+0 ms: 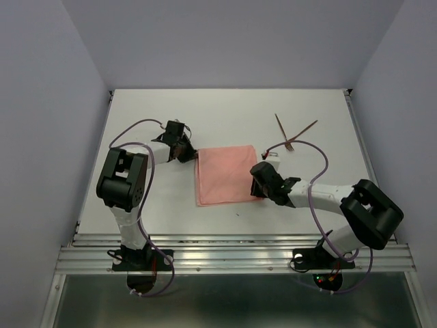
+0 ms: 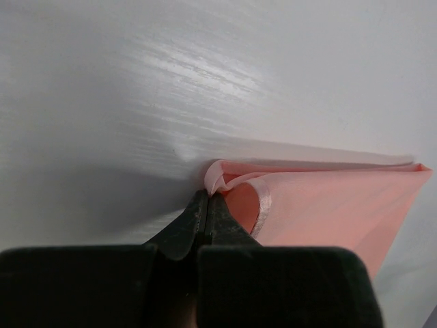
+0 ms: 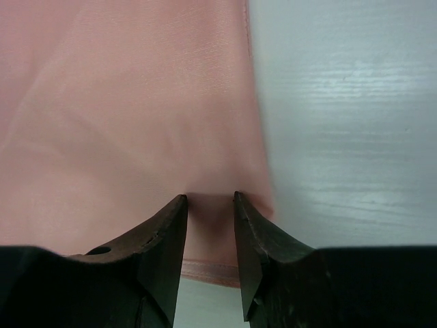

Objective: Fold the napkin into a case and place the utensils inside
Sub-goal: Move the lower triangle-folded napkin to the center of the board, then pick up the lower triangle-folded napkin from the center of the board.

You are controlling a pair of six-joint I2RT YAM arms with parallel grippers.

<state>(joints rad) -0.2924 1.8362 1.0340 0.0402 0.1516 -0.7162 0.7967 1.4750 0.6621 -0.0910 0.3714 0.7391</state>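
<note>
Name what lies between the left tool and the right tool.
The top view shows only the salmon-pink cloth napkin between them. The left tool pinches its far-left corner, and the right tool stands open over its near-right corner.

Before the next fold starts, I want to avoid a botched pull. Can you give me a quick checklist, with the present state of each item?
1. Left gripper pinching a napkin corner: ok, jaws shut on the cloth.
2. Right gripper clamped on its corner: not ok, jaws apart over the cloth.
3. Napkin lying flat on the table: ok.
4. Utensils clear of the napkin: ok, apart at the far right.
5. Every cloth layer caught in the left pinch: cannot tell.
</note>
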